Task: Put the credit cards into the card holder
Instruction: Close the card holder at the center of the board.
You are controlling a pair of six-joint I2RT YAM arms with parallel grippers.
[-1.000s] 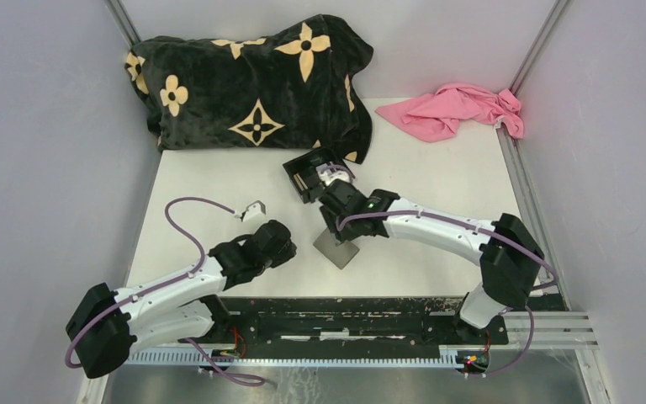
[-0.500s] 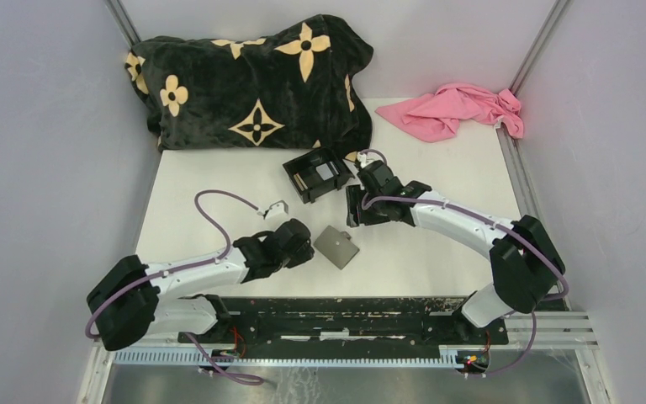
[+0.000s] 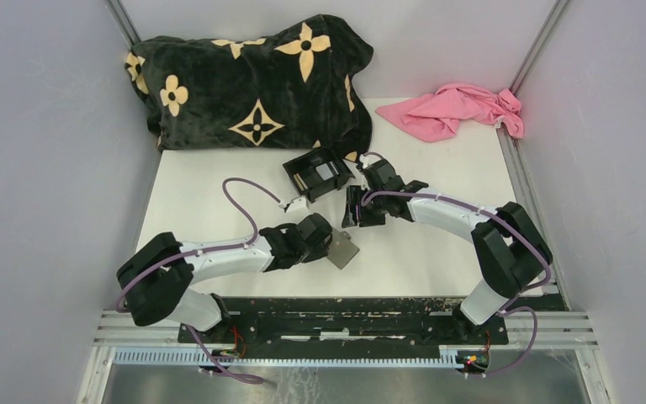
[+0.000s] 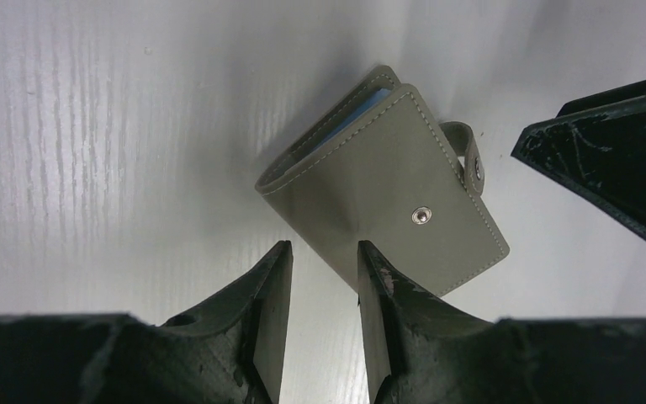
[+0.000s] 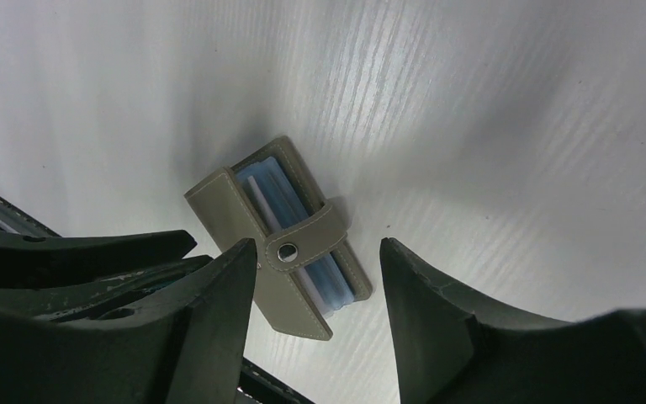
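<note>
The card holder (image 3: 342,250), a grey wallet, lies folded on the white table with blue inner sleeves showing at its edge (image 5: 282,198). Its clasp tab (image 4: 469,156) stands off the snap stud on its face. My left gripper (image 4: 324,252) is open at the wallet's near-left edge, with nothing between its fingers; the right fingertip (image 4: 374,269) overlaps that edge. My right gripper (image 5: 318,246) hangs open above the wallet's far side, apart from it. The credit cards rest in the black box (image 3: 318,172): a pale one (image 3: 327,171) and a tan one (image 3: 302,179) show.
A black blanket with tan flowers (image 3: 252,80) fills the back left, its hem touching the black box. A pink cloth (image 3: 458,109) lies at the back right. Grey walls close both sides. A black rail (image 3: 345,316) runs along the near edge.
My left arm has reached right, up to the wallet. My right gripper has drawn back from over the wallet to a spot beside the black box. The wallet has stayed put.
</note>
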